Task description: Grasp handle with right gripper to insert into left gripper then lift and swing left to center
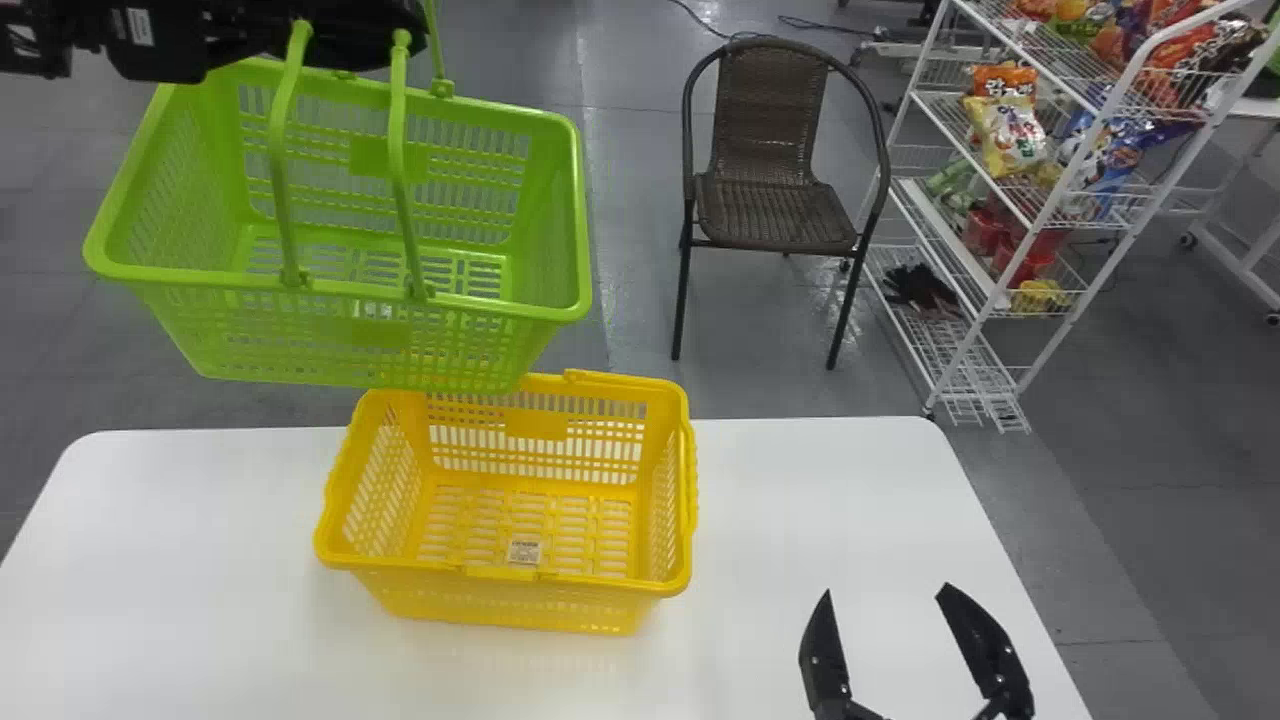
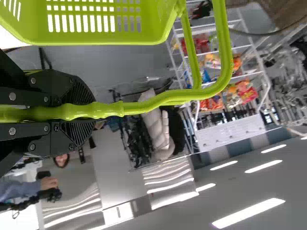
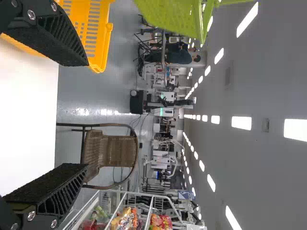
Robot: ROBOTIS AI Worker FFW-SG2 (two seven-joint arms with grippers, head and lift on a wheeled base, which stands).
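Observation:
In the head view the green basket hangs in the air at the upper left, its handles raised. My left gripper is at the top left, above the basket's far side. The left wrist view shows the left gripper shut on the green handle. My right gripper stands open over the table's right part, well apart from both baskets. In the right wrist view the right gripper has nothing between its spread fingers, and part of the green basket appears high up.
A yellow basket sits on the white table, in front of and below the green one. Beyond the table are a brown chair and, at the right, a white wire rack with snack bags.

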